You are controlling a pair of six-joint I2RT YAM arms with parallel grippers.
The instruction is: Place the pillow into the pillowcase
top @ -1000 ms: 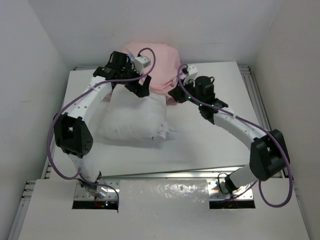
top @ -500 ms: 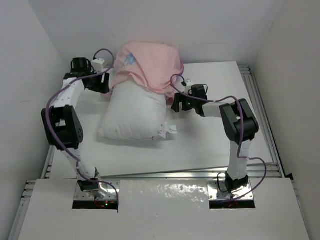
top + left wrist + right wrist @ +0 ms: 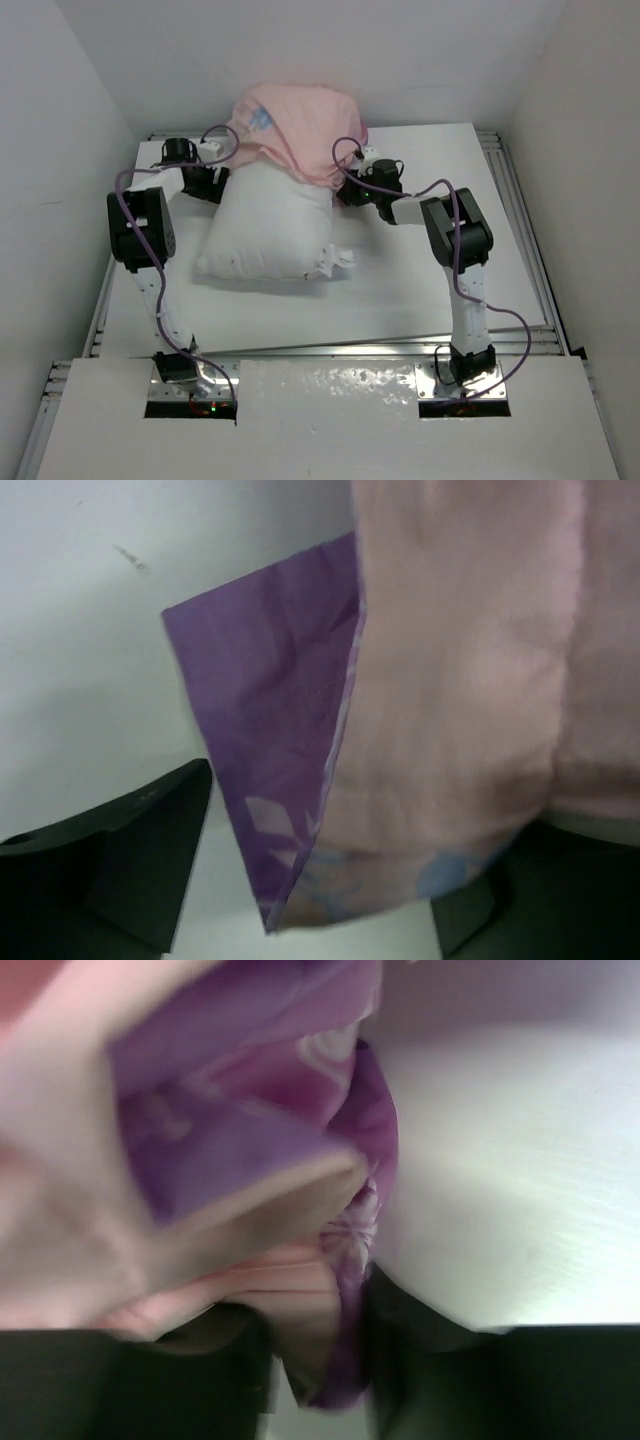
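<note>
The white pillow (image 3: 265, 225) lies in the middle of the table, its far end tucked under the pillowcase (image 3: 295, 125). The pillowcase is turned pale pink side out and bunched against the back wall. My left gripper (image 3: 218, 182) sits low at the case's left hem. In the left wrist view its jaws (image 3: 330, 880) stand wide apart, with the purple and pink hem corner (image 3: 270, 750) hanging loose between them. My right gripper (image 3: 347, 192) is at the right hem, and its jaws (image 3: 315, 1360) are closing on a purple and pink fold of the pillowcase (image 3: 345, 1250).
The white table (image 3: 420, 290) reaches to metal rails on the left, right and near sides. White walls stand close behind and on both sides. Both forearms lie low over the table beside the pillow, with purple cables looping above them.
Both grippers came down from above the pillowcase to its left and right hems at table level. The right jaws opened, and are now closing on the fabric. The case now covers the pillow's far end.
</note>
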